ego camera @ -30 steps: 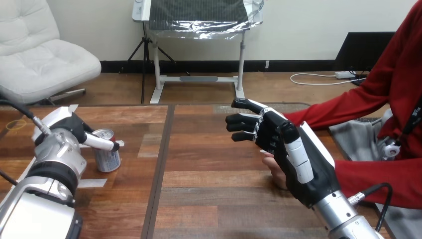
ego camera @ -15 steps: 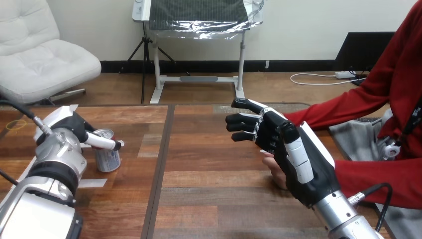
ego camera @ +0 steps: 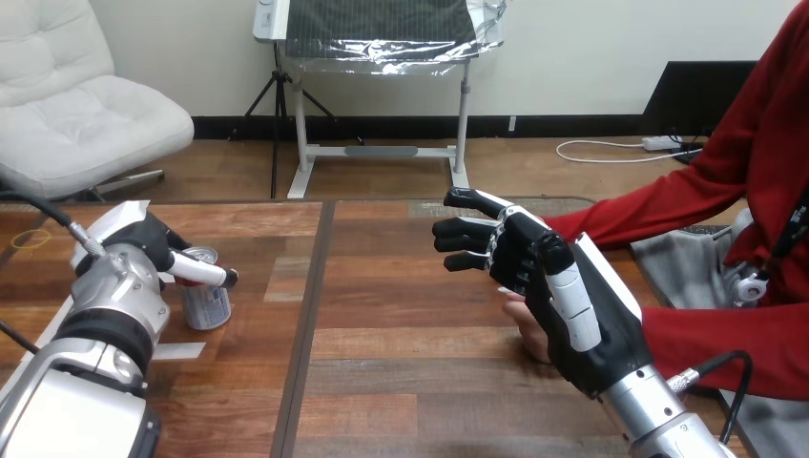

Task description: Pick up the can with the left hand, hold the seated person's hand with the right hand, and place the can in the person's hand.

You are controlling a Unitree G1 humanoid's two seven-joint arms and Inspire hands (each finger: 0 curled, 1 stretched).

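A silver and blue can (ego camera: 208, 305) stands upright on the wooden table (ego camera: 401, 382) at the left. My left hand (ego camera: 143, 246) sits just left of the can's top, with one straight finger (ego camera: 202, 275) reaching across the can's front rim. My right hand (ego camera: 558, 296) is raised over the table's right half, its fingers (ego camera: 467, 234) loosely bent and pointing left with nothing between them. The person's hand (ego camera: 523, 317) lies low on the table behind and under my right palm, mostly hidden. I cannot tell whether the two touch.
The person's red-sleeved arm (ego camera: 658, 205) comes in from the right edge. White tape strips (ego camera: 176, 350) lie on the table near the can. A dark seam (ego camera: 307, 315) runs front to back between two table boards.
My left hand has shifted slightly right and closer to the can. The right hand and the person's hand have not moved.
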